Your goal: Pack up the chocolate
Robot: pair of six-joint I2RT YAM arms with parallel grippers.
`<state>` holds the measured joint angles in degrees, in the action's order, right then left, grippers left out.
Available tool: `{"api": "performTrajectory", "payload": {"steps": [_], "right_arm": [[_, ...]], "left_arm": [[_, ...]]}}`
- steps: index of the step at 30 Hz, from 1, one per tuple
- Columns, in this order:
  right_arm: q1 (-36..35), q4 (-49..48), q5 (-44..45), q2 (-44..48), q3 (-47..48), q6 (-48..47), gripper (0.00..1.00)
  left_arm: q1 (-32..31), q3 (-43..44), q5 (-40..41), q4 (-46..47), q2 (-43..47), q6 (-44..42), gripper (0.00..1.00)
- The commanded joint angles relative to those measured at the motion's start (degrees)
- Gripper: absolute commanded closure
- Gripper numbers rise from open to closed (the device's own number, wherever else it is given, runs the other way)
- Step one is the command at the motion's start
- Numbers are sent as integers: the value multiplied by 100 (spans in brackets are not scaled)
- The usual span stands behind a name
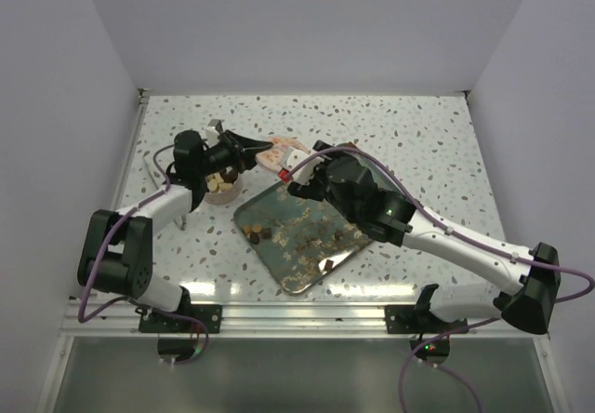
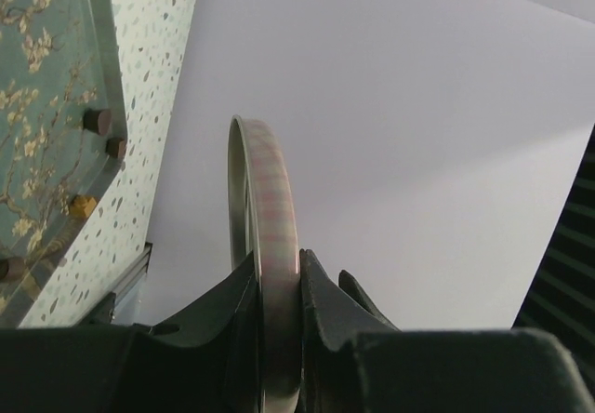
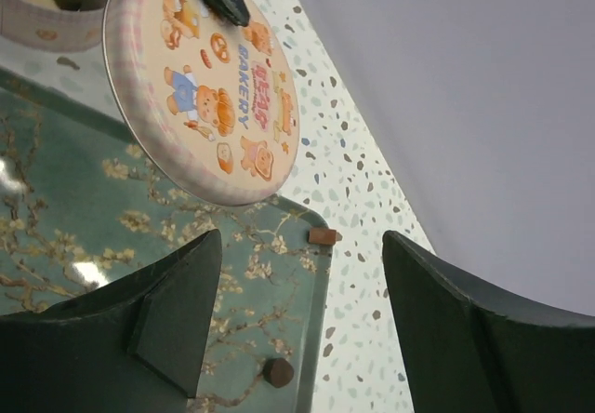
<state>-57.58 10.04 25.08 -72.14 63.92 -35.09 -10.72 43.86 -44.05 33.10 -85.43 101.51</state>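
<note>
Overhead view, centre-left: a small tin (image 1: 221,195) holds pale and dark chocolate (image 1: 219,182). Just right of it, my left gripper (image 2: 277,273) is clamped on the rim of a round bakery-print lid (image 2: 265,180), which is held roughly flat. Centre: more pieces lie scattered on the floral tray (image 1: 321,210). Right of centre: my right gripper (image 3: 302,246) has its jaws apart, gripping nothing, over the tray's corner.

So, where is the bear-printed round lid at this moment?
In the top view the lid is left of centre, its rim pinched by the left gripper, near the far corner of the tray, beside the tin of chocolate.
</note>
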Motion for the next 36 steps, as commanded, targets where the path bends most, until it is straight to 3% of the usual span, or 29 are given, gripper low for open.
{"api": "performTrajectory", "payload": {"steps": [1,3,6,7,12,18,24,26,27,31,36], "right_arm": [[71,-424,199,209,77,643,27],[377,-355,15,218,155,976,26],[1106,83,-1186,8,575,2257,25],[1596,164,-1486,-98,708,2609,26],[2558,-238,-3288,-625,1061,4719,26],[3121,-1555,-5211,-1758,1508,6978,28],[3121,-3295,-6234,-2875,1510,9088,32],[3113,-4279,-6514,-3103,1334,9824,32],[3113,-4857,-6577,-3305,1273,10063,32],[3069,-5555,-6744,-3640,1219,10680,34],[2990,-4864,-6955,-3746,1430,10269,35]], "left_arm": [[175,62,20,961,-140,-123,100],[315,97,-85,1188,-211,-298,100],[509,420,-497,1102,-413,-876,100],[536,500,-560,910,-439,-1070,100],[764,922,-763,84,-291,-2510,100],[1072,721,-1043,170,-18,-3259,100],[1248,440,-1114,741,202,-3199,100],[1274,379,-1088,803,255,-3191,100],[1318,335,-1079,994,263,-3095,100],[1415,176,-1105,1365,299,-2804,100],[1468,123,-1070,1655,290,-2611,100]]}}
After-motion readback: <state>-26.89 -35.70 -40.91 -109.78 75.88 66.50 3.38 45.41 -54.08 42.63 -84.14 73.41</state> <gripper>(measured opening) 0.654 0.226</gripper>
